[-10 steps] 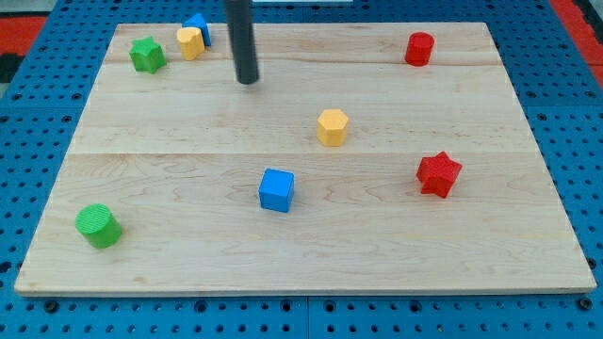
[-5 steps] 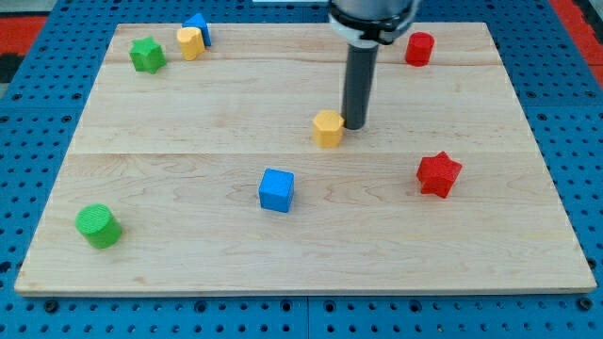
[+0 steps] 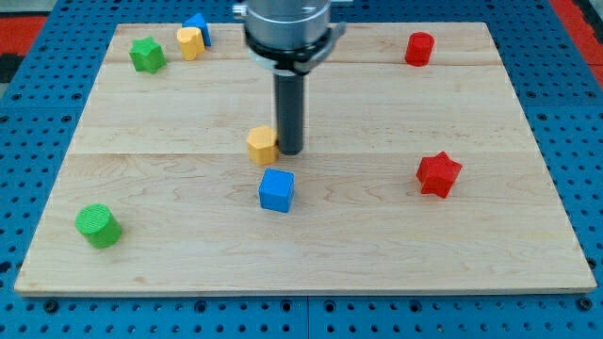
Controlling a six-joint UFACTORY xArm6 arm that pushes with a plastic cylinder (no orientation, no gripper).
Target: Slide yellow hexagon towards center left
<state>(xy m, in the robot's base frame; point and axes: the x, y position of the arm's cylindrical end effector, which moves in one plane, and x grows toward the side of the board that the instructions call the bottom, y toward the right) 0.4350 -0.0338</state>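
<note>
A pale wood-grain board lies on a blue pegboard desk. On it: yellow hexagon, blue cube, red star, red block, green cylinder, green star-like block, yellow block, blue block. My tip is dark grey.

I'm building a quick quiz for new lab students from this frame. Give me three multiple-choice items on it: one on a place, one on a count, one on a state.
1. Where is my tip relative to the yellow hexagon?
A. at its right side in the view
B. at its left side
C. far off, by the board's top edge

2. How many red blocks lie on the board?
A. one
B. two
C. three

3. The blue cube and the yellow hexagon are:
A. stacked
B. pressed together
C. apart

Answers: 1 A, the rod stands against the hexagon's right side. 2 B, a red star and a red block near the top. 3 C, bare wood shows between them.
</note>
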